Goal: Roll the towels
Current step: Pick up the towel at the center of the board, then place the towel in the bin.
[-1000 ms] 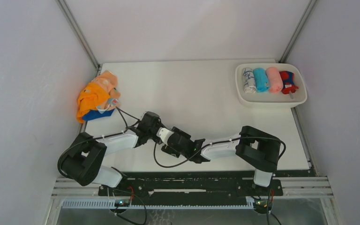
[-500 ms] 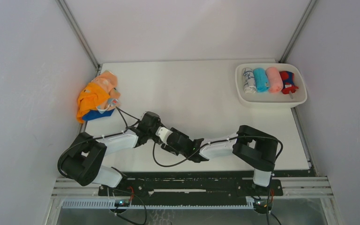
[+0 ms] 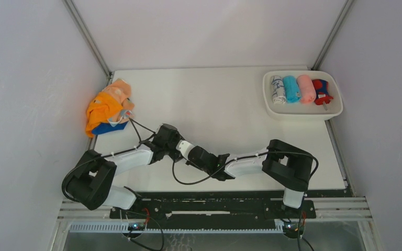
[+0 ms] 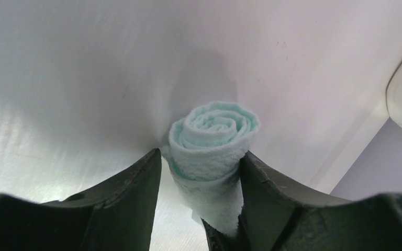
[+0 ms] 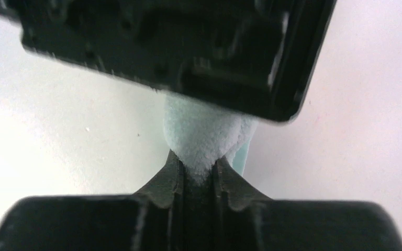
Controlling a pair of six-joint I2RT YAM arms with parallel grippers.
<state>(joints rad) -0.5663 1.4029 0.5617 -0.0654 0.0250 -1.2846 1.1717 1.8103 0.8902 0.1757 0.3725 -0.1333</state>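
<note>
at six o'clock on the white table, well apart from the tray at two o'clock, the rolled pale mint towel is being let go by the left gripper, jaws opening around its two sides, and the right gripper, jaws nearly closed, pinching its end.

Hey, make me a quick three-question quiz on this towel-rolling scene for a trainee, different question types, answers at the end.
1. How many rolled towels lie in the white tray? A two, B four, C six.
2. True or false: the right gripper pinches an end of the mint towel roll.
3. Fill in: the loose pile at the table's left edge shows mostly bright ____ cloth.
Key: 1 B; 2 true; 3 orange.
</note>
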